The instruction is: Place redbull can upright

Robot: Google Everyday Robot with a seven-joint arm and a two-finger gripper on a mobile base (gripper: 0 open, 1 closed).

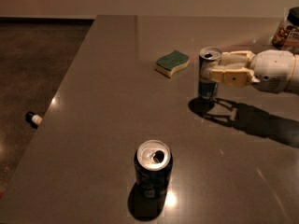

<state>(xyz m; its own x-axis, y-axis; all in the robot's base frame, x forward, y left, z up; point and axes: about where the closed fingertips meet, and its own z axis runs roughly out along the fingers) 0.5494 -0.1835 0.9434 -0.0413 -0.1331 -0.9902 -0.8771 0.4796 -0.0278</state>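
The redbull can (208, 83) is slim, silver and blue, with an open silver top. It stands upright on the dark table (103, 125) at the right of centre, its base at or just above the surface over its own shadow. My gripper (213, 67) reaches in from the right. Its cream fingers (230, 76) are closed around the can's upper half.
A green and yellow sponge (172, 63) lies just left of the redbull can. A wider dark-blue soda can (153, 168) stands upright near the front. A jar (286, 31) stands at the far right edge. The table's left edge drops to the floor, where a small object (33, 118) lies.
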